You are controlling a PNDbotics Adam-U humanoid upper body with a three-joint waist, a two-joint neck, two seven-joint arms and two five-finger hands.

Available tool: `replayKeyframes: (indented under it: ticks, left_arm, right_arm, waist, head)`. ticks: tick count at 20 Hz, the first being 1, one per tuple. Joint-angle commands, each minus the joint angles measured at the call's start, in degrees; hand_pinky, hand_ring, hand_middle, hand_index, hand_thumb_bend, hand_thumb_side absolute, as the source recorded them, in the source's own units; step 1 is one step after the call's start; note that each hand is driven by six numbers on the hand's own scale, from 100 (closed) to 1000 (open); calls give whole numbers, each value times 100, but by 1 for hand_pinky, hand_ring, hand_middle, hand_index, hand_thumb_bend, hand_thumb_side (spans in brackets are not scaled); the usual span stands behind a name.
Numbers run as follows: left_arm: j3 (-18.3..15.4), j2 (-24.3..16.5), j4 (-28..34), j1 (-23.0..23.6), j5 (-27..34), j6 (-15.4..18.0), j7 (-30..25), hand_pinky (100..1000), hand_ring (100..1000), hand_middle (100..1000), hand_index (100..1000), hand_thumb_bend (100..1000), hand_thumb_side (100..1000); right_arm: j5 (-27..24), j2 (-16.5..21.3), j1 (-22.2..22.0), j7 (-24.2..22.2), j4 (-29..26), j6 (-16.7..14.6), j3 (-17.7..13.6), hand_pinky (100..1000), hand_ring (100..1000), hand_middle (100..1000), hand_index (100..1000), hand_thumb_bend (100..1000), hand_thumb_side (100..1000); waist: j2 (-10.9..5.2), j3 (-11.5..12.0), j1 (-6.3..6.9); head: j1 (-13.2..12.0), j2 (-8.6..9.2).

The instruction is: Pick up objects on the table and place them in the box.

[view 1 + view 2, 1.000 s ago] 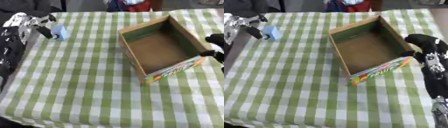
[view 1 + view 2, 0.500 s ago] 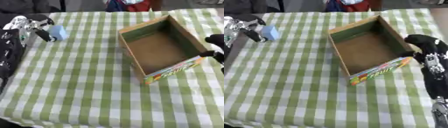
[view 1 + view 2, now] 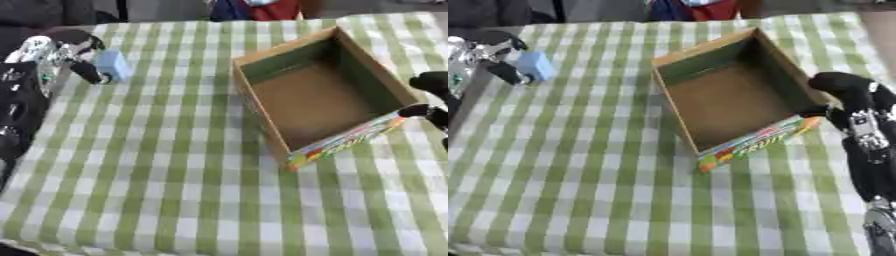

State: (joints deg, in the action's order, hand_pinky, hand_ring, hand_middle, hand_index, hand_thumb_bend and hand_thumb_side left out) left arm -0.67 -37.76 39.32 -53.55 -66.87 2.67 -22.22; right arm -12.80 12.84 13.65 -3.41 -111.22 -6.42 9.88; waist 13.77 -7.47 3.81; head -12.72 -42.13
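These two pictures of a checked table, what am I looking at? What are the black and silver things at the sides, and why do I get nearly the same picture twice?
Both pictures come from one stereo camera in a humanoid robot's head, looking down: one from its left eye, one from its right. The dark shapes are the robot's own hands, steered by a person.

On the green-and-white checked tablecloth stands an open brown cardboard box with a colourful printed side; nothing shows inside it. At the far left is a small light-blue block.

The left hand has its fingers around that block and seems to be grasping it. The right hand hovers near the box's front-right corner, higher than its walls. The block is meant to go into the box.
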Motion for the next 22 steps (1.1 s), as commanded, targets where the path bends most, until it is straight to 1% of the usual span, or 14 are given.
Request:
replayKeyframes:
  ticks: [1,9,13,15,16,17,18,19,20,22]
  left_arm:
    - [-77,-217,97,-132,5,-16,81,826,841,836,914,364,348]
    - [-77,-220,86,-156,45,-22,61,825,839,833,912,358,351]
    - [-72,-205,63,-146,54,-27,11,821,823,811,892,349,347]
    - [-72,-196,54,-143,64,-29,-24,811,799,780,862,334,342]
    - [-72,-194,50,-143,71,-33,-45,790,759,734,821,311,336]
    - [-72,-196,49,-143,73,-41,-65,785,747,717,808,305,334]
    - [-76,-198,54,-143,81,-49,-78,760,689,642,754,279,330]
    - [-79,-200,64,-142,98,-58,-87,754,674,625,742,274,329]
    - [-83,-204,81,-141,123,-64,-86,736,630,579,704,260,325]
    - [-85,-217,136,-138,183,-65,-56,726,609,554,682,249,322]
  right_arm:
    - [35,0,83,1,-66,-13,-42,598,824,722,710,100,556]
    - [49,-10,105,5,-58,-11,-41,597,824,721,709,100,557]
    - [49,-11,115,3,-57,-10,-39,597,821,720,709,100,556]
    - [48,-11,117,2,-56,-9,-38,597,821,720,709,100,556]
    - [49,-10,119,1,-56,-8,-38,597,821,720,708,100,556]
    - [48,-9,120,1,-55,-8,-38,597,821,720,709,100,556]
    - [48,-7,121,1,-55,-8,-39,597,820,720,708,100,556]
    - [47,-6,120,3,-53,-8,-41,597,820,720,709,100,555]
    - [47,-3,117,4,-51,-7,-41,597,820,720,708,100,555]
    - [45,4,112,3,-46,-6,-42,597,820,720,708,100,554]
  waist:
    - [-66,-10,0]
    - [-19,-72,14]
    - [-6,-97,19]
    - [-6,-106,21]
    - [-9,-110,22]
    - [-13,-112,24]
    - [-20,-112,25]
    - [-29,-112,26]
    - [-42,-111,27]
    - [-69,-106,26]
  head:
    - [13,77]
    - [15,106]
    - [18,132]
    - [17,132]
    - [18,127]
    - [18,123]
    - [20,120]
    - [23,115]
    - [25,113]
    - [32,107]
